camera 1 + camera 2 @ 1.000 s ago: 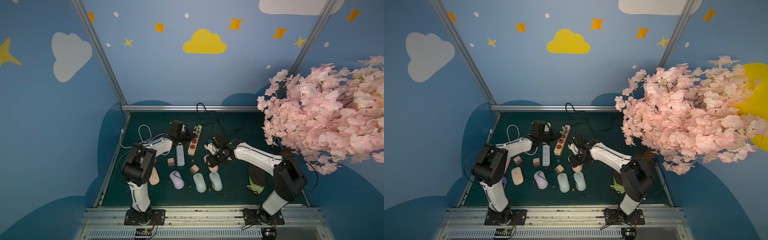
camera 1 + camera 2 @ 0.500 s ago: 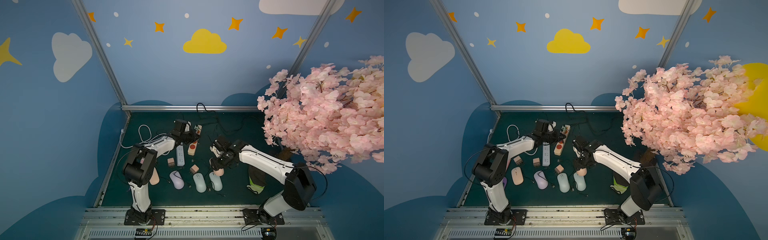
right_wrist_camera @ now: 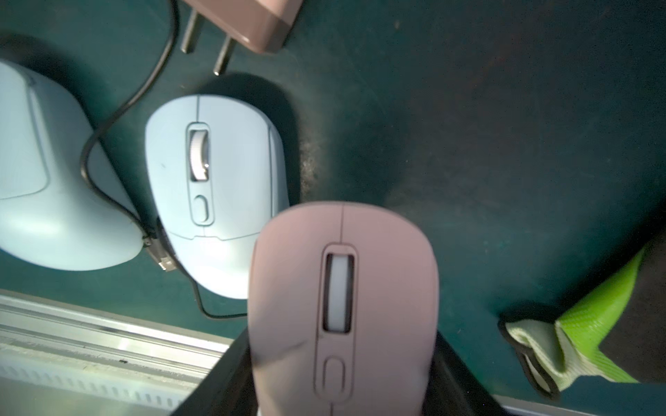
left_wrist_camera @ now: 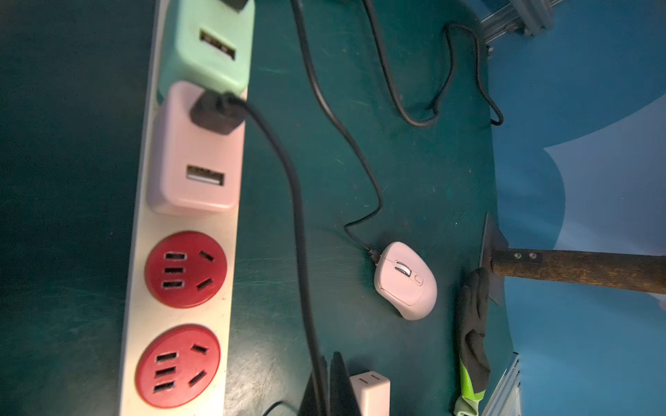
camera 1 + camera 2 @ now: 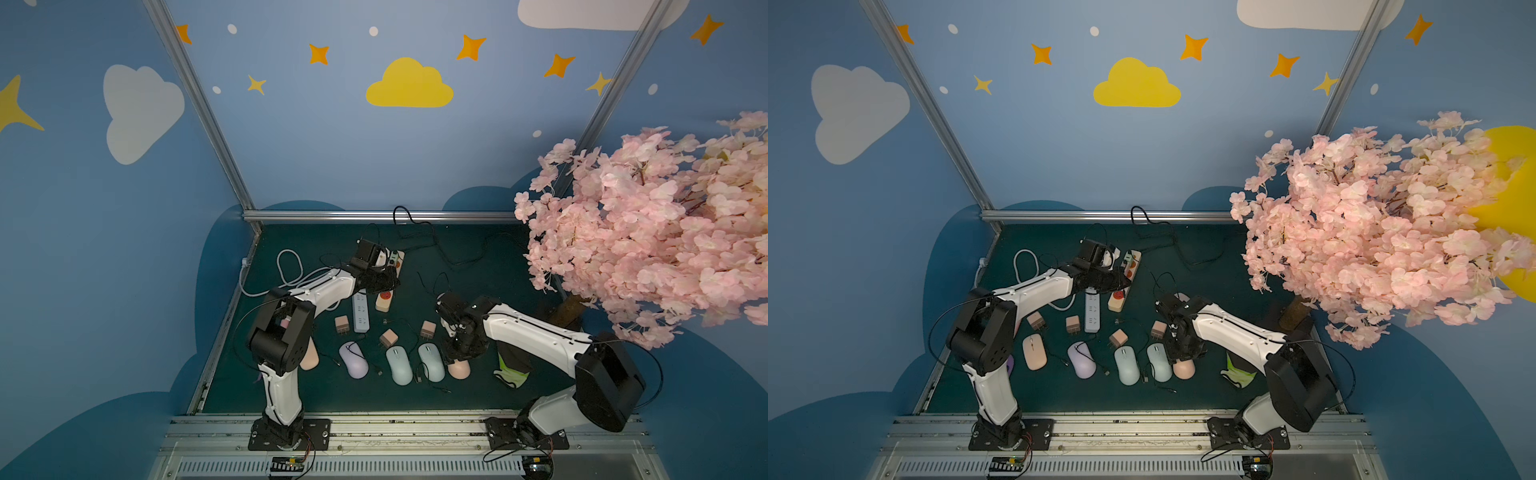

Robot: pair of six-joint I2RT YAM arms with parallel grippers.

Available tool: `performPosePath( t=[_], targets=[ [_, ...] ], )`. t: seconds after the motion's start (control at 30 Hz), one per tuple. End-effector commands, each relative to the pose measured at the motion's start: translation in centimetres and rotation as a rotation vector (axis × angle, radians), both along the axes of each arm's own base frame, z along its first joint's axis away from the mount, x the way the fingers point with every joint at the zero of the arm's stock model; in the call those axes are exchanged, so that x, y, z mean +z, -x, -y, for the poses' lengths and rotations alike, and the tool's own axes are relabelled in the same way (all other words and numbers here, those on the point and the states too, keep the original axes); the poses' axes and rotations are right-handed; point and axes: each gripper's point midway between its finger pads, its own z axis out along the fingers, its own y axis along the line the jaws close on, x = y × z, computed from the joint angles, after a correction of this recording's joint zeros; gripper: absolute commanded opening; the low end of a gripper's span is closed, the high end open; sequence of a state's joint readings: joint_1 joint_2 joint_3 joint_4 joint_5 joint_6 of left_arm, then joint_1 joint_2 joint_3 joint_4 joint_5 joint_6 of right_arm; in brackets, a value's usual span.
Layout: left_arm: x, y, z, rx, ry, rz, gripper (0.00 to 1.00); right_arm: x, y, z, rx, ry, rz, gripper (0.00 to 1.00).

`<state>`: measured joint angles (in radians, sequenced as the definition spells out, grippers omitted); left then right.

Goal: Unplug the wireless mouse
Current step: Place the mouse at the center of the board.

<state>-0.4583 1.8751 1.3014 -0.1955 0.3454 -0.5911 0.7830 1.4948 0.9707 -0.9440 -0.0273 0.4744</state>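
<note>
My left gripper (image 4: 328, 360) hovers over the beige power strip (image 4: 144, 223) at the back, shut on a black cable (image 4: 299, 234). That cable runs up to a black USB plug (image 4: 216, 111) seated in a pink charger (image 4: 173, 151) on the strip. In both top views the left gripper (image 5: 390, 282) (image 5: 1124, 284) is over the strip's middle. My right gripper (image 3: 338, 360) is shut on a pink mouse (image 3: 342, 252), low at the front of the mat (image 5: 459, 369) (image 5: 1183, 369). A second pink mouse (image 4: 405, 281) lies farther back with a cable in its nose.
Two pale blue mice (image 5: 399, 365) (image 5: 431, 361) and a purple mouse (image 5: 353, 359) lie in a row beside the held mouse. Loose chargers (image 5: 388, 337), a white power strip (image 5: 360, 311) and stray cables sit mid-mat. A glove (image 5: 513, 370) and the blossom tree (image 5: 644, 232) crowd the right.
My right arm has carried the pink mouse toward the front edge, next to the blue mice. The left gripper has shifted right over the beige power strip.
</note>
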Motion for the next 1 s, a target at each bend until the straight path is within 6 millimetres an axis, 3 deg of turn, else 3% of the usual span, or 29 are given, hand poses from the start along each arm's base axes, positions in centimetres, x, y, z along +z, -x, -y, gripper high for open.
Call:
performPosePath(
  t=[0.0, 0.4, 0.47, 0.57, 0.7, 0.83, 0.97],
  targets=[
    [-0.1, 0.6, -0.5, -0.023, -0.045, -0.003, 0.10, -1.2, 0.2, 0.3, -0.026, 0.009, -0.022, 0.00],
    [-0.6, 0.5, -0.6, -0.020, -0.045, -0.014, 0.11, -3.7, 0.5, 1.8, -0.064, 0.055, -0.068, 0.00],
    [-0.7, 0.5, -0.6, -0.022, -0.047, -0.015, 0.11, -4.1, 0.6, 2.2, -0.075, 0.069, -0.086, 0.07],
    [-1.0, 0.6, -0.7, -0.021, -0.049, -0.022, 0.15, -4.6, 0.9, 2.5, -0.085, 0.079, -0.109, 0.29],
    [-1.1, 0.7, -0.7, -0.020, -0.047, -0.026, 0.27, -4.4, 0.7, 2.5, -0.097, 0.073, -0.104, 0.55],
    [-1.2, 0.7, -0.9, -0.017, -0.057, -0.023, 0.42, -3.7, 0.3, 2.1, -0.100, 0.054, -0.085, 0.68],
    [-0.9, 0.6, -1.7, 0.001, -0.089, -0.005, 0.58, -2.1, -0.4, 2.2, -0.097, 0.049, -0.033, 0.70]
  ],
)
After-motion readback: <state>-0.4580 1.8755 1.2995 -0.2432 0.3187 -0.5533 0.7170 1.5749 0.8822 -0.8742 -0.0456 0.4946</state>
